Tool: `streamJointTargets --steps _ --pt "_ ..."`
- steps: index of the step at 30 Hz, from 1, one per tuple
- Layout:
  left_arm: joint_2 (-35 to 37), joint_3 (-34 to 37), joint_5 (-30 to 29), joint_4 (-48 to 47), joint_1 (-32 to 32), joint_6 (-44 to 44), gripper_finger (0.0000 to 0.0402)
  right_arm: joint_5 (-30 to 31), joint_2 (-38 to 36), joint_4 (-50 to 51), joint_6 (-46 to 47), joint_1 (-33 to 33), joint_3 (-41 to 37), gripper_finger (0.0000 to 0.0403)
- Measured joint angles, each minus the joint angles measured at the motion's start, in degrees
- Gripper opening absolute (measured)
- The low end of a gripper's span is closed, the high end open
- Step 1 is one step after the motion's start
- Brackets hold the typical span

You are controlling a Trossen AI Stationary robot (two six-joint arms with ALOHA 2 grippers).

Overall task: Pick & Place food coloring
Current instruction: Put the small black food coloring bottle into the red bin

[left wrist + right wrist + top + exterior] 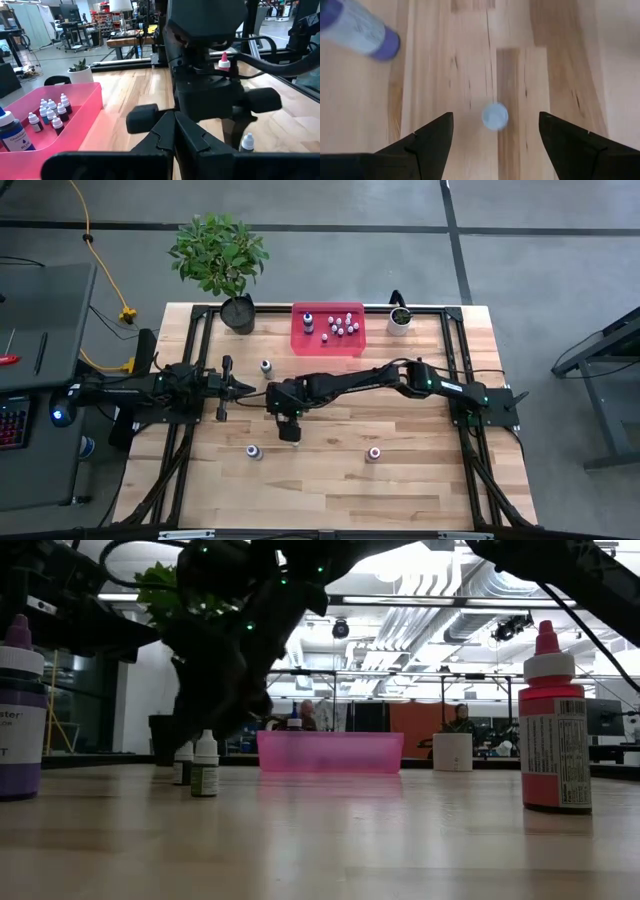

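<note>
right gripper lined up over a small bottle, grasp not yet made

the wooden table (420, 480) carries the whole job, with the pink bin (327, 340) at its far edge already holding a cluster of food coloring bottles (340, 326). several bottles are not yet in it: a purple bottle (254, 451) and a red-capped bottle (374, 453) near the front edge, and a small bottle (265, 366) toward the bin.

the step in hand looks like the approach to a pick. the right arm reaches across the middle of the table, and the right gripper (495, 131) points straight down with its fingers spread wide and nothing between them but air. the small white-capped bottle (495, 116) stands upright on the wood directly beneath, roughly centred between the two fingers and touching neither.

the next move, as i judge it, calls for a straight descent that keeps the cap centred, then a close on the bottle's body, a lift, and a carry to the pink bin. the bottle is light and narrow, so a finger brushing it could tip it.

the left gripper (235, 388) waits over the table's left side; i cannot tell how its fingers stand.
</note>
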State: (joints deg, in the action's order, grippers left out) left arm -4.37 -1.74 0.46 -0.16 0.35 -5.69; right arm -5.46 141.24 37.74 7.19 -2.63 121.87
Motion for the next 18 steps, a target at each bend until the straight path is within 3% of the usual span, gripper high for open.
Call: streamJointTargets --steps 18 --pt "0.0 0.0 0.0 0.0 0.0 0.0 0.0000 -0.5 -0.1 0.2 0.4 -0.1 0.1 0.0269"
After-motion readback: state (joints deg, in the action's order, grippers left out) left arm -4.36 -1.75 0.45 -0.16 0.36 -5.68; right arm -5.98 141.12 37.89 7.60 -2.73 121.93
